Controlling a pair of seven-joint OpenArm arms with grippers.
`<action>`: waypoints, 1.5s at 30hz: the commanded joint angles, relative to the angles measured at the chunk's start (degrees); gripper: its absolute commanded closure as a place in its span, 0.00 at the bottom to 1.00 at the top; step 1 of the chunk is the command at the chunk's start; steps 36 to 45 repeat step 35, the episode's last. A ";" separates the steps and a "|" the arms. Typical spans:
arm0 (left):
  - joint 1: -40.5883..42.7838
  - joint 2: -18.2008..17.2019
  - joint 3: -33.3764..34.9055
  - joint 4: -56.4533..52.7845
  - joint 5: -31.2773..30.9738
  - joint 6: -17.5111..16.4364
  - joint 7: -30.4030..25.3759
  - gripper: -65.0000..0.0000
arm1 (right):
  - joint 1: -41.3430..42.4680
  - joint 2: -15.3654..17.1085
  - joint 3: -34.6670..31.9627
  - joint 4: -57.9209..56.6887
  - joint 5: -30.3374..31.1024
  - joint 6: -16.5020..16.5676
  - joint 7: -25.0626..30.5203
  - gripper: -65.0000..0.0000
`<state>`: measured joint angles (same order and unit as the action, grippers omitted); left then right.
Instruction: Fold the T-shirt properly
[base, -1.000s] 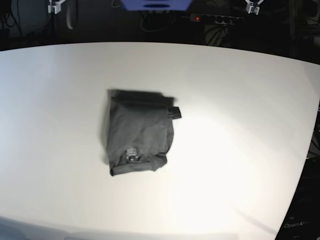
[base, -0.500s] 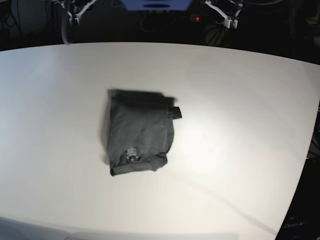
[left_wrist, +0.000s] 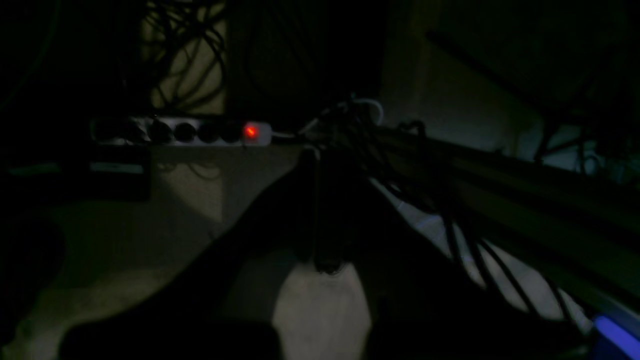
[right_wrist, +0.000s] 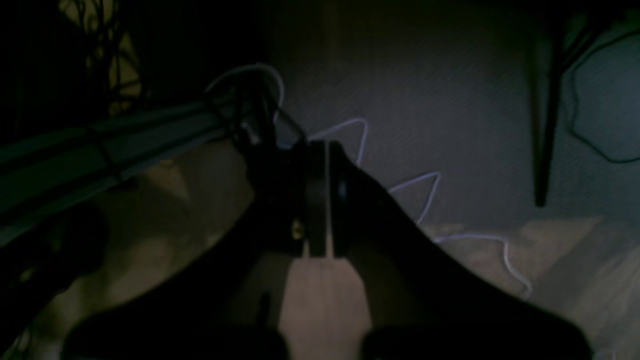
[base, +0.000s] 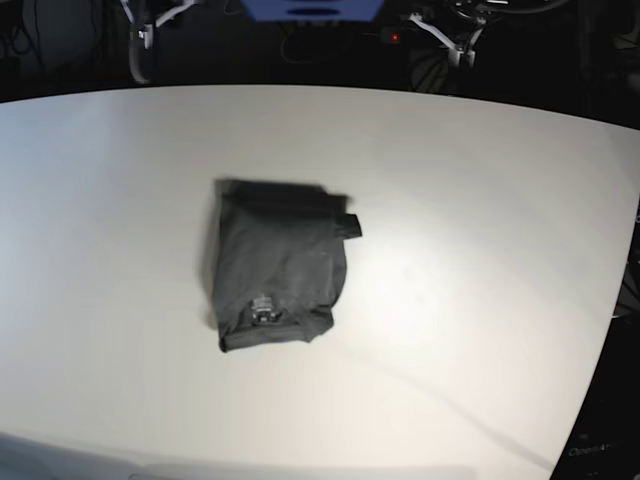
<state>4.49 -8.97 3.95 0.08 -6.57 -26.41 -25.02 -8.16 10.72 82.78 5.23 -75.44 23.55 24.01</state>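
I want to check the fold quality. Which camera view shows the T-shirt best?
The base view: the T-shirt lies whole, folded into a compact bundle on the white table. Both wrist views face dark surroundings off the table and show none of it.

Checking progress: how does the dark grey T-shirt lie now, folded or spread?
Folded: the dark grey thin-fabric T-shirt lies as a compact rectangle on the white table, no sleeves spread.

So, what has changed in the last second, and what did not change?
Only the arms moved along the far edge, beyond the table: the left gripper and the right gripper both shifted inward, toward the middle. Both are shut and hold nothing. The T-shirt stayed folded in the same place on the white table.
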 joint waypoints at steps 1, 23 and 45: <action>0.30 -0.04 0.05 -0.08 0.28 -0.44 -0.70 0.97 | 0.12 0.75 2.22 0.26 0.41 0.23 -0.93 1.00; -4.45 -0.04 0.41 3.40 2.13 18.02 11.34 0.97 | 3.90 -3.56 -14.61 -2.99 0.49 -25.44 -4.01 1.00; -4.89 3.13 0.05 3.48 4.94 18.90 13.63 0.97 | 4.95 -3.56 -14.96 -3.52 0.41 -26.76 -7.17 1.00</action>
